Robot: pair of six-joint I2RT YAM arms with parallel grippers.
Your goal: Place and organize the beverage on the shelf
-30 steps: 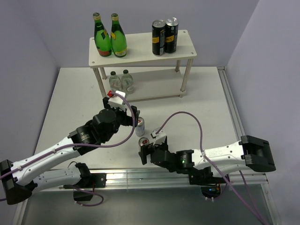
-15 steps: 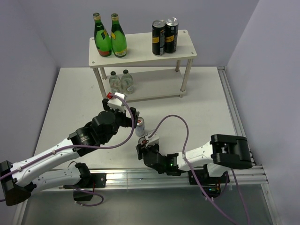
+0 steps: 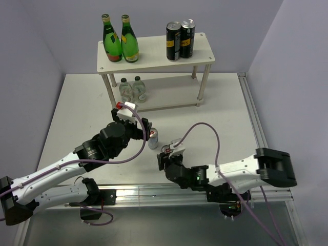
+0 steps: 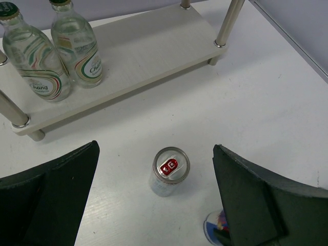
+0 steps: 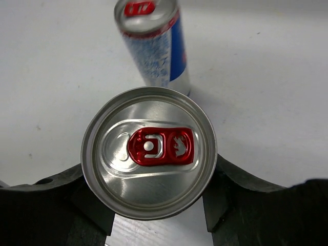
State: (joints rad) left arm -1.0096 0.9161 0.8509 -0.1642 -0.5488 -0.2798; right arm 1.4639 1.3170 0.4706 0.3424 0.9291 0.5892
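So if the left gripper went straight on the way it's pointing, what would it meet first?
Probably the shelf, standing in line with the left gripper's open gap; depth is unclear.

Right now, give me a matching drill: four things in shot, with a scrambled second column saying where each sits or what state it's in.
1 black cans
2 clear bottles
3 green bottles
4 right fingers

A lower board of the shelf
B shut on a silver can
C upper board, left end
D upper board, right end

Pairs: 1-D, 2-A, 3-C, 4-B
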